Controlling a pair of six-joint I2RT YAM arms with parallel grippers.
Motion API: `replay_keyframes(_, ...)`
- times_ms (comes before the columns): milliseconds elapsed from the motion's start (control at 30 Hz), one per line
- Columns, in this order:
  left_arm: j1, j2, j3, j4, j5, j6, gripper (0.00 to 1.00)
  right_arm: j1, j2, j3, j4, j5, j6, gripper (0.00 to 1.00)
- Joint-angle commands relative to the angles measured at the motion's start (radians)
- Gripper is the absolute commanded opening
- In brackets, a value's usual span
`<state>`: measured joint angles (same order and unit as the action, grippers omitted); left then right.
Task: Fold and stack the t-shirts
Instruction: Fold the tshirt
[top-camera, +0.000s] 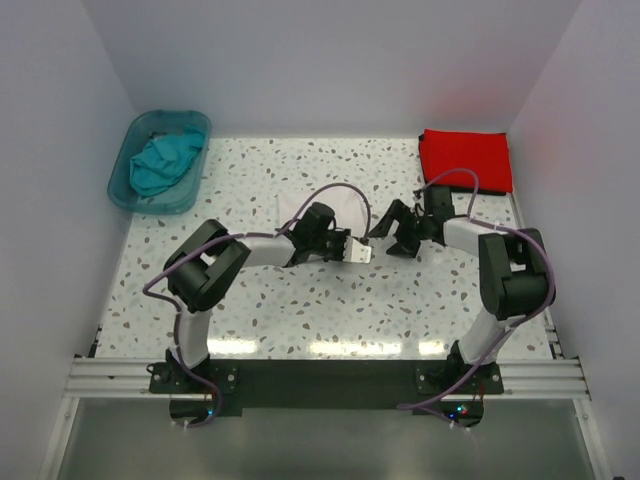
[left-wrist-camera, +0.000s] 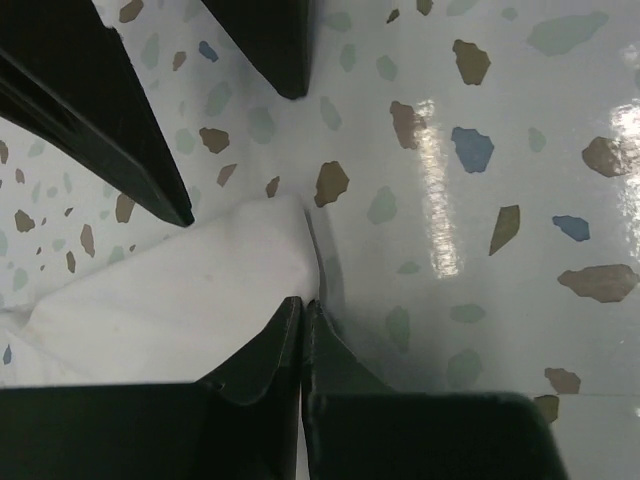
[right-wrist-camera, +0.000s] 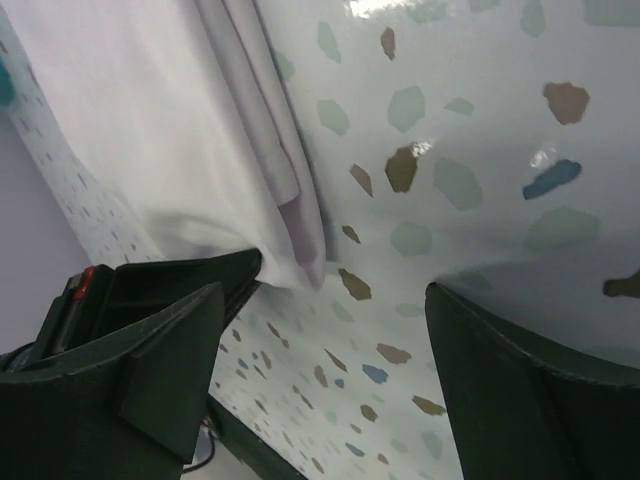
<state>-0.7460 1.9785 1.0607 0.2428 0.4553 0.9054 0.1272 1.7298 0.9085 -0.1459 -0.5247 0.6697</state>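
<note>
The white t-shirt (top-camera: 300, 208) lies mid-table, mostly hidden under my left arm. My left gripper (top-camera: 356, 251) is shut on its edge. In the left wrist view the jaws (left-wrist-camera: 302, 308) are pressed together at a corner of the white cloth (left-wrist-camera: 170, 290). My right gripper (top-camera: 396, 234) is open and empty just right of the left one. Its fingers (right-wrist-camera: 170, 370) stand wide apart beside a fold of the white t-shirt (right-wrist-camera: 150, 130). The red t-shirt (top-camera: 466, 158) lies folded at the back right. The teal t-shirt (top-camera: 162, 164) lies crumpled in the tub.
A translucent teal plastic tub (top-camera: 130, 190) stands at the back left corner. White walls enclose the speckled table (top-camera: 300, 310) on three sides. The right gripper's black fingers (left-wrist-camera: 100, 110) show close above the cloth in the left wrist view.
</note>
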Motion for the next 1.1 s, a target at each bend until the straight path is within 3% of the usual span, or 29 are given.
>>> replay_keyframes(0,0.036,-0.001,0.071,-0.036,0.105,-0.083,0.00,0.023,0.034,-0.003,0.182,0.005,0.137,0.86)
replay_keyframes(333,0.065,-0.026,0.088,-0.028,0.144,-0.125,0.00,0.090,0.212,0.039,0.322,-0.005,0.367,0.84)
replay_keyframes(633,0.076,-0.043,0.096,-0.013,0.172,-0.171,0.00,0.129,0.326,0.096,0.434,0.094,0.577,0.69)
replay_keyframes(900,0.105,-0.038,0.119,0.024,0.187,-0.286,0.00,0.143,0.406,0.121,0.477,0.060,0.565,0.68)
replay_keyframes(1067,0.145,-0.035,0.133,0.015,0.200,-0.296,0.00,0.103,0.352,0.115,0.361,0.020,0.434,0.79)
